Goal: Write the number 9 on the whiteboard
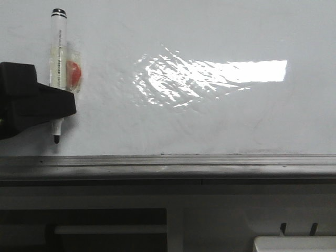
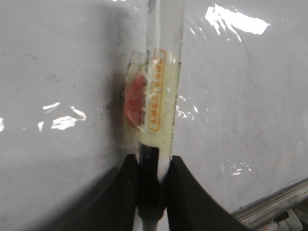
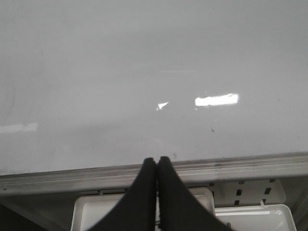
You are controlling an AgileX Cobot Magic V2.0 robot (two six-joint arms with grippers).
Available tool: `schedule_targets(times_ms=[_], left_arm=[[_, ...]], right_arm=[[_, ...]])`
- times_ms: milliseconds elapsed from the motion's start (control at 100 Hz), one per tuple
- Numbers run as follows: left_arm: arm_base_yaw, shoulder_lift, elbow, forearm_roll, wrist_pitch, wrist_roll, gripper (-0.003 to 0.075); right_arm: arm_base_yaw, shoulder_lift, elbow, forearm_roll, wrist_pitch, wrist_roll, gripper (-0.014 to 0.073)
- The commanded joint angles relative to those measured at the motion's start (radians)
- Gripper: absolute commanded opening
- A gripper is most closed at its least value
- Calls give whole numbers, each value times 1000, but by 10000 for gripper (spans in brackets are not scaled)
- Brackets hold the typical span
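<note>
Left gripper (image 1: 50,113) clamps marker (image 1: 58,63); right gripper (image 3: 156,192) closed, empty. Risk: near whiteboard (image 1: 210,121) left edge, the 9 may overrun.

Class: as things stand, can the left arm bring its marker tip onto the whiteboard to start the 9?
Probably yes. The left gripper holds the marker over bare whiteboard, nothing lying between.

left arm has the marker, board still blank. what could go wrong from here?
1. The left gripper pinches the marker low, near its tip, so pressing may tilt it.
2. The tip sits beside the grey edge strip, leaving little whiteboard below.
3. Glare may hide thin strokes.
</note>
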Motion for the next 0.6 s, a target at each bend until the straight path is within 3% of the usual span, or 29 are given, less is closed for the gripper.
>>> schedule_targets(times_ms=[0, 110, 190, 310, 410, 510, 590], left_arm=[[-1, -6, -23, -26, -37, -4, -20], [-1, -9, -23, -17, -37, -8, -20], [-1, -34, -23, 39, -37, -8, -20], [-1, -90, -23, 236, -31, -8, -20], [-1, -139, -28, 406, -1, -8, -20], [-1, -177, -44, 542, 61, -8, -20], [-1, -199, -62, 668, 122, -8, -20]], right_arm=[[12, 36, -39, 7, -92, -6, -69], [52, 88, -51, 59, -65, -22, -69], [113, 120, -73, 143, -40, -139, -69], [234, 171, -118, 279, -32, -334, -69], [337, 226, -170, 353, -32, -385, -62], [438, 291, -224, 364, -34, -421, 50], [515, 351, -265, 364, -56, -429, 230]])
